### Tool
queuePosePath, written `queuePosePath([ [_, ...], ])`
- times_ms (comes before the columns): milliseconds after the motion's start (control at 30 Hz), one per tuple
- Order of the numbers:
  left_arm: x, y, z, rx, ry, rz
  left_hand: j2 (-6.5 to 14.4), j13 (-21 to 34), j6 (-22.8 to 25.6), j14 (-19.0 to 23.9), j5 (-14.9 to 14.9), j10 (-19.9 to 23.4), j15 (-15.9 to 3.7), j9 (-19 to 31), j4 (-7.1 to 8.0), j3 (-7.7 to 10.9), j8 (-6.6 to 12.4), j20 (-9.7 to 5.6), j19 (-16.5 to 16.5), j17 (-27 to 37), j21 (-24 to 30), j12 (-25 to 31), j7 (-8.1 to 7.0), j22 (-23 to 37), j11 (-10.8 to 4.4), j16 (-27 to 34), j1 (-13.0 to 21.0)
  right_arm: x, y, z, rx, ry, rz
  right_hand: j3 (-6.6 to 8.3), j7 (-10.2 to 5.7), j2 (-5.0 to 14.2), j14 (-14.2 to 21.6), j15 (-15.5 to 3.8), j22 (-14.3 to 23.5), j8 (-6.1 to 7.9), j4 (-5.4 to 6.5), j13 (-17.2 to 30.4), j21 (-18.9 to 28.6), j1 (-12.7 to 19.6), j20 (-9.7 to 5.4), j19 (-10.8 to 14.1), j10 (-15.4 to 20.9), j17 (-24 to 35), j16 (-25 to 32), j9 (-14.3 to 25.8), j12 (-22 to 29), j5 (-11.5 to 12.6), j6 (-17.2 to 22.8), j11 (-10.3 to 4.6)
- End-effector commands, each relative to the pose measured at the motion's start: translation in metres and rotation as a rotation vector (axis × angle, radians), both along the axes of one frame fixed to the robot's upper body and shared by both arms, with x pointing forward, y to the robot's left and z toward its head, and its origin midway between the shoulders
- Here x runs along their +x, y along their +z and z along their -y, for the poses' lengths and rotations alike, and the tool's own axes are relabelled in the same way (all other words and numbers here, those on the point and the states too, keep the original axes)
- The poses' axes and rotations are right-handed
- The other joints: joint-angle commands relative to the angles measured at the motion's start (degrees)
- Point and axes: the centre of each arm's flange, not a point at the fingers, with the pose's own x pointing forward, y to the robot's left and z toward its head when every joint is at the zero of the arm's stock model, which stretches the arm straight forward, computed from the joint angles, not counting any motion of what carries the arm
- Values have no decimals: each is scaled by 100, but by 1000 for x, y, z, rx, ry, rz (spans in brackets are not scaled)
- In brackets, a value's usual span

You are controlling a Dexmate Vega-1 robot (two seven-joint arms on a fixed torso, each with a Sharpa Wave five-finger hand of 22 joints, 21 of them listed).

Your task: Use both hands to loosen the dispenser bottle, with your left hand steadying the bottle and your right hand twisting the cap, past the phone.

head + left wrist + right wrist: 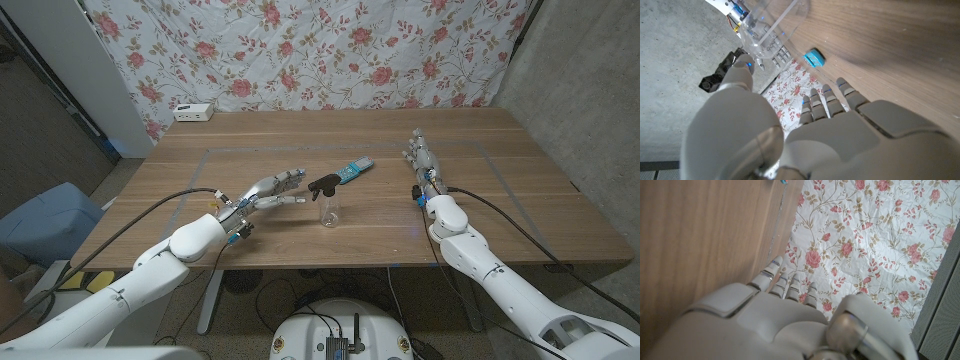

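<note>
Centrally, the clear dispenser bottle [329, 204] with its black trigger cap [322, 185] stands upright on the wooden table [480, 215], the phone [354, 170] just behind. Left hand [268, 191], fingers spread and empty, nears it; it should wrap the body low. Right hand [422, 164] waits well apart, fingers extended, holding nothing.

No readable text in any view.
The phone [354, 170] past the dispenser bottle [328, 200] shows a teal face, perhaps a lit screen, but too small to read; the white box [193, 112] at the table's far corner bears no legible marking.
</note>
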Motion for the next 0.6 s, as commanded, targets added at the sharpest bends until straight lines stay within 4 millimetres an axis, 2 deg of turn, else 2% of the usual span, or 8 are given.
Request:
queuePosePath([
  [33,2,-3,14,50,-37,-9,20,25,-22,-39,37,-18,-66,12,7,-50,2,-12,-31,29,-7,-12,-8,18,2,-3,92,3,-3,1,10,1,-5,26,-15,12,-3,-16,21,-4,15,8,27,-5,-348,-3,11,16,1,10,-9,-8,-29,17],
  [567,-2,-14,30,51,-64,-32,17,27,-44,-38,118,-21,-86,12,25,-242,8,-4,-176,30,-36,-2,-28,18,-19,9,144,0,-10,10,7,-2,-4,31,-15,13,-4,-13,22,4,19,9,27,-14,-341,-6,12,17,4,13,-7,-11,-30,13],
  [600,-2,-14,31,49,-66,-35,17,27,-44,-37,119,-23,-86,12,26,-244,9,-3,-178,30,-37,-3,-28,18,-18,10,144,1,-10,10,8,-1,-2,29,217,0,-4,-13,22,43,21,9,29,-26,-341,-7,8,17,6,11,-7,-17,61,10],
])
